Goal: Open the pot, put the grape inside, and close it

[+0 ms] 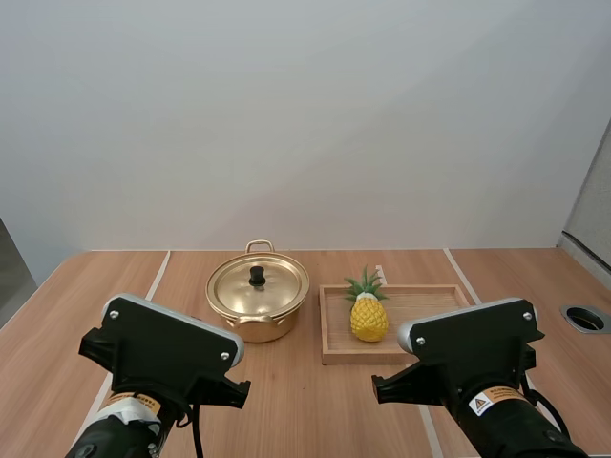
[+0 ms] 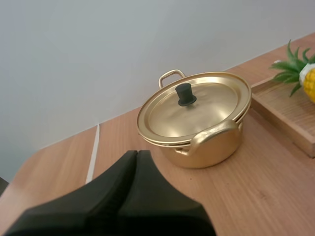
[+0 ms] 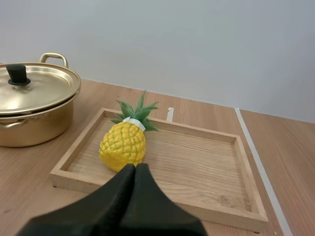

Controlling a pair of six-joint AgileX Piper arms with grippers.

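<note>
**Lid's on, both grippers free, and the fruit in the tray isn't a grape**

Here's how it sits. The pot (image 1: pixel 258 303) is around the middle of the bench (image 1: pixel 315 410), a bit toward the back edge, with the lid (image 2: pixel 193 105) seated flat on it and the black knob (image 2: pixel 184 94) sticking straight up. Just beside it, toward the right edge, there's a wooden tray (image 3: pixel 206 167) with a small pineapple (image 3: pixel 123 145) lying in its pot-side end. No grapes anywhere I can see, so the pineapple is the only fruit on offer.

The left gripper (image 2: pixel 137 158) has its fingers pressed together into one wedge, holding nothing, hanging short of the pot on the near side. The right gripper (image 3: pixel 135 171) is the same deal, closed on nothing, sitting near-side of the pineapple.

A closed pot fits two stories: lid yet to come off, or lid back on with something inside. Can't see in, so I won't call it.

If the lid does need lifting, my take: spread the fingers well before getting to the knob, come down straight over it, pinch the narrow stem under the cap, and lift vertically. That lid looks thin and slick, so a sideways pull would probably drag the whole pot.
</note>
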